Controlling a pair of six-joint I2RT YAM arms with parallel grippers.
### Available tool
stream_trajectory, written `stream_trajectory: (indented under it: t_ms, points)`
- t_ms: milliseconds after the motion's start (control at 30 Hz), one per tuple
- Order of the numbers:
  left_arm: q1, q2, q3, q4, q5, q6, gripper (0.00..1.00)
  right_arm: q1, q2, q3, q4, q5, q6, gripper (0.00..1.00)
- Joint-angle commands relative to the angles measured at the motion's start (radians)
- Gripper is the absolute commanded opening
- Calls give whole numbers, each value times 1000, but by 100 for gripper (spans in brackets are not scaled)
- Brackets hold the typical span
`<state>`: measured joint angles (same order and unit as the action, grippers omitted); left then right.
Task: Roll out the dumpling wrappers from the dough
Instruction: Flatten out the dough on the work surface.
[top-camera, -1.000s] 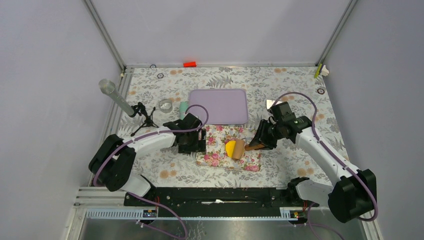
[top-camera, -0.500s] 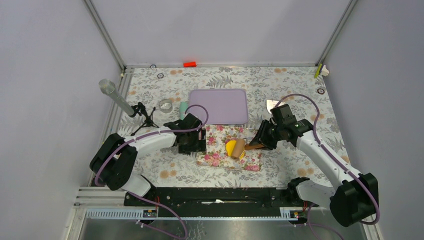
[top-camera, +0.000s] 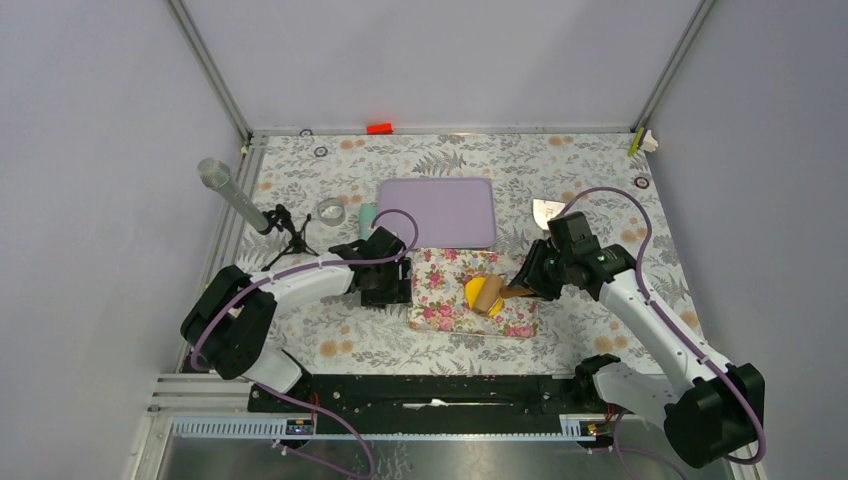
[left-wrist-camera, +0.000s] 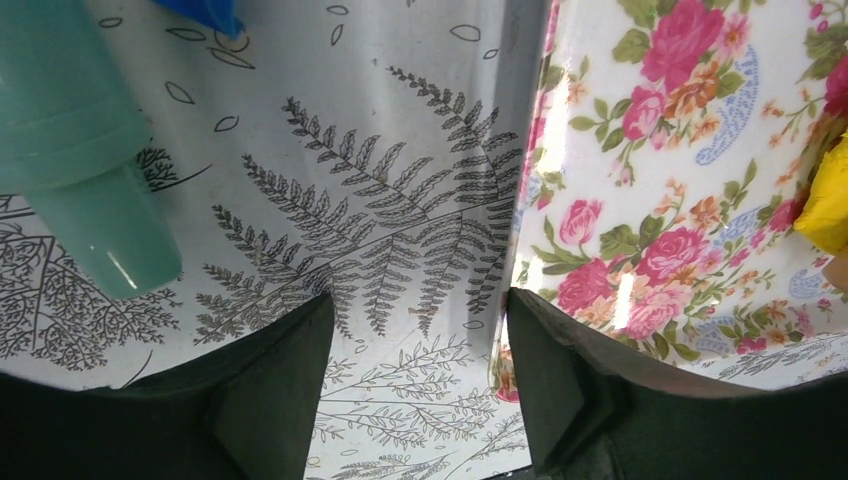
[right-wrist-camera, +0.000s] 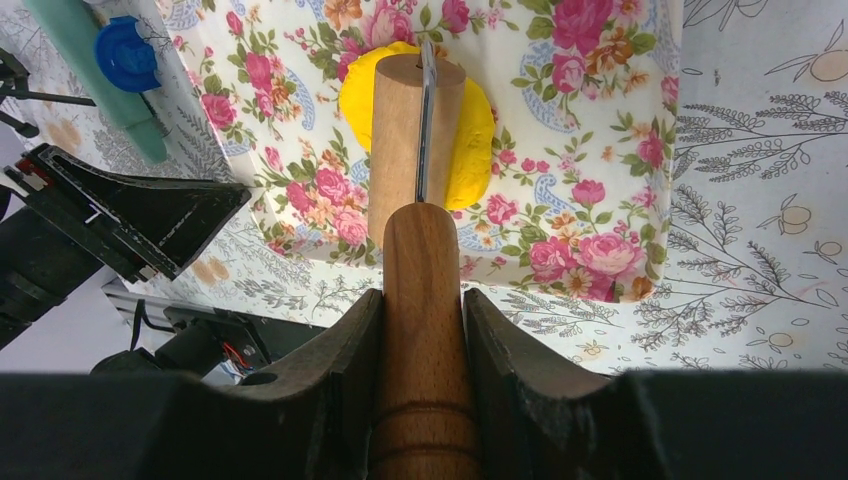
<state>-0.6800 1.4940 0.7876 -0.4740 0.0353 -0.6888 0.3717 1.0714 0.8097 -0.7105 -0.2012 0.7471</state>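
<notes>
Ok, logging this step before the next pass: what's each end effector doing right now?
Left end effector: open, holding nothing.
Right end effector: closed on the handle of the rolling pin.

our left arm (top-camera: 300, 275) stretched inward and low, left jaws standing apart, our right arm (top-camera: 650, 315) bent inward, right jaws closed around the rolling pin (right-wrist-camera: 420, 290) handle

This is a robotics lab cell. Plain grey panels (top-camera: 100, 150) set in aluminium posts (top-camera: 207, 68) box in the work area, and two arms (top-camera: 300, 275) are bolted to a black rail (top-camera: 430, 392) at its near edge. A microphone (top-camera: 232, 195) (silver, tilted) on a small tripod (top-camera: 290, 238) stands well to the left of the left gripper (top-camera: 398, 288), on a fern-print cloth (top-camera: 600, 190).
</notes>
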Motion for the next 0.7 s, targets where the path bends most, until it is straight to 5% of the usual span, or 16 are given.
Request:
stream_trajectory:
  t_ms: [0, 167, 400, 500, 600, 667]
  points:
    - [-6, 30, -19, 34, -20, -6, 65, -1, 44, -79, -87, 164, -21, 0]
    - [-36, 41, -7, 55, -23, -19, 63, 17, 58, -100, -43, 143, -8, 0]
    - [-81, 117, 41, 70, -32, -41, 44, 54, 80, -102, 3, 140, 11, 0]
    - [-94, 145, 56, 84, -32, -52, 29, 59, 79, -102, 7, 147, 14, 0]
    - [-96, 162, 73, 67, -32, -56, 1, 59, 65, -97, -12, 169, 12, 0]
    - [-96, 159, 81, 32, -71, -60, 0, 59, 40, -89, -36, 195, 10, 0]
